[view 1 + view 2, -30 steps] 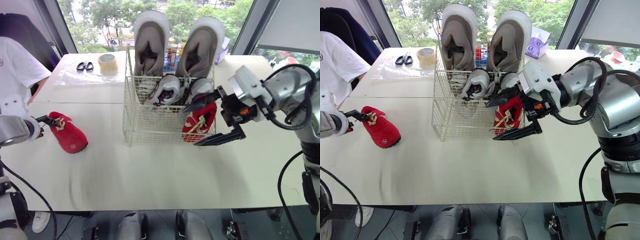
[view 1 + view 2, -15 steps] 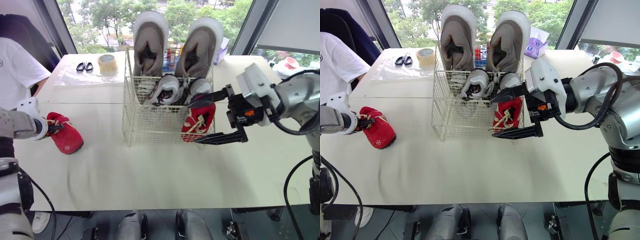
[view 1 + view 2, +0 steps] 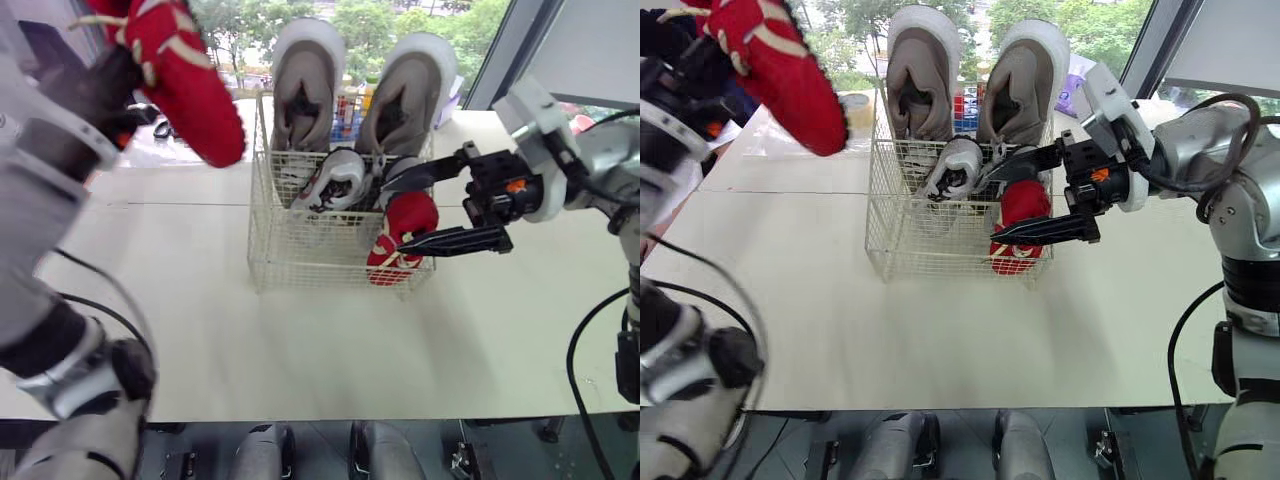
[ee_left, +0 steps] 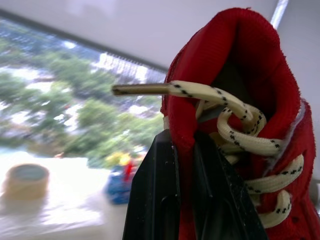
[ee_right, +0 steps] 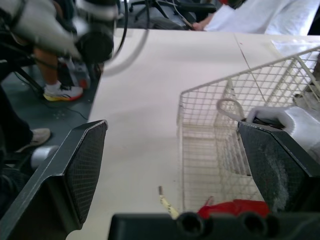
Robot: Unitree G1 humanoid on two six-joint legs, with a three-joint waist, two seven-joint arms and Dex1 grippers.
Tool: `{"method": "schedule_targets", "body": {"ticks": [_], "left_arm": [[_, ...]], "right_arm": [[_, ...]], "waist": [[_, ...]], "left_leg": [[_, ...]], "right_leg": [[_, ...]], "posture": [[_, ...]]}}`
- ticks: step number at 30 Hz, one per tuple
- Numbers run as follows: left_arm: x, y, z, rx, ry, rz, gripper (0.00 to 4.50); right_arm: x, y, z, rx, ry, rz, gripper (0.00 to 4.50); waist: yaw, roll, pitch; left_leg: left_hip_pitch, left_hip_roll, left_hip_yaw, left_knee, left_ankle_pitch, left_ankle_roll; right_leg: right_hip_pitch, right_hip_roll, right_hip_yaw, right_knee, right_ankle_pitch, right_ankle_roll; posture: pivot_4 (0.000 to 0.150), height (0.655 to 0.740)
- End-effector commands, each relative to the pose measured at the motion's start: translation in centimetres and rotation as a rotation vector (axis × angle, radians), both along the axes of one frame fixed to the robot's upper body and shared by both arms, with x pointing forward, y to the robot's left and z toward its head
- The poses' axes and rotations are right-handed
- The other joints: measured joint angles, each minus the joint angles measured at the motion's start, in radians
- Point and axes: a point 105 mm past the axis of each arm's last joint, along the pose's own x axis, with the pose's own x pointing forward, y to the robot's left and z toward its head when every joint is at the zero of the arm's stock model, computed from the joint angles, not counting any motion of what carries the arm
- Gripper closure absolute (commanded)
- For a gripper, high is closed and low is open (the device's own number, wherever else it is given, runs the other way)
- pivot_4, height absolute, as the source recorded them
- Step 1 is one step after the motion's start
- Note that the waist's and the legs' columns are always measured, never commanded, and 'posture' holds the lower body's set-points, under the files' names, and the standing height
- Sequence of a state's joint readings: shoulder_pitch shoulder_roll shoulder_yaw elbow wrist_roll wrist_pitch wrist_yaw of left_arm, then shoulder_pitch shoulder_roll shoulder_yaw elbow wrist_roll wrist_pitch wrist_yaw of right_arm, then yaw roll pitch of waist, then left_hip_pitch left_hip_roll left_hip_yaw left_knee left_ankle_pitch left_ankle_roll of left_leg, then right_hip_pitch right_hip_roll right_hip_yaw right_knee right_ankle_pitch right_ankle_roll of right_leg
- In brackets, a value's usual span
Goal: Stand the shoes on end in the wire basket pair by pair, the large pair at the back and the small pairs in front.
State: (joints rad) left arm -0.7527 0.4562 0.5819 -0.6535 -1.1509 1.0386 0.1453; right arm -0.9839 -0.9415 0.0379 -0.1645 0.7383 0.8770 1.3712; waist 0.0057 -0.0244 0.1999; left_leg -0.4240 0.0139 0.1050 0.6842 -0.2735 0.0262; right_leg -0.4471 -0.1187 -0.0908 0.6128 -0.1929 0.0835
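Gripping red shoe [image 4: 250, 50], collar between left jaws

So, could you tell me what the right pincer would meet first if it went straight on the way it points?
Probably the red shoe standing in the wire basket. The open right pincer points at that corner with a finger on either side of the shoe, though depth is unclear.
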Motion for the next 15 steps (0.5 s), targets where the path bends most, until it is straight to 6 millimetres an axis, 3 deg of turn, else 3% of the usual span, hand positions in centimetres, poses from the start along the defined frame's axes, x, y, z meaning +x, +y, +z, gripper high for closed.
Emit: {"method": "schedule_targets", "body": {"ticks": [1,7,15], "left_arm": [[-0.8,-2.8,-1.2,0.12,-0.075,-0.045,4.46],[0.6,-4.5,-4.4,0.127,-0.071,-0.067,4.46],[2.1,-5.7,-7.4,0.269,-0.128,0.075,4.46]], "right_arm": [[0.6,-0.1,0.8,0.008,-0.031,-0.02,0.0],[0.8,-0.6,0.3,-0.029,-0.021,-0.04,0.0],[-1.1,-1.8,-0.7,-0.015,0.081,-0.119,0.0]], "waist": [[0.0,0.0,0.0],[0.009,0.0,0.0],[0.009,0.0,0.0]], "left_leg": [[0.002,0.0,0.001,0.0,0.001,0.0],[0.004,0.001,0.0,0.001,0.0,0.005],[0.001,0.001,0.0,0.003,0.0,0.008]], "right_leg": [[0.0,0.001,-0.001,0.001,0.0,0.0],[0.004,0.006,-0.001,0.001,0.002,-0.004],[0.003,0.004,-0.001,-0.002,0.002,-0.003]], "posture": [[0.15,0.74],[0.15,0.74],[0.15,0.74]]}}
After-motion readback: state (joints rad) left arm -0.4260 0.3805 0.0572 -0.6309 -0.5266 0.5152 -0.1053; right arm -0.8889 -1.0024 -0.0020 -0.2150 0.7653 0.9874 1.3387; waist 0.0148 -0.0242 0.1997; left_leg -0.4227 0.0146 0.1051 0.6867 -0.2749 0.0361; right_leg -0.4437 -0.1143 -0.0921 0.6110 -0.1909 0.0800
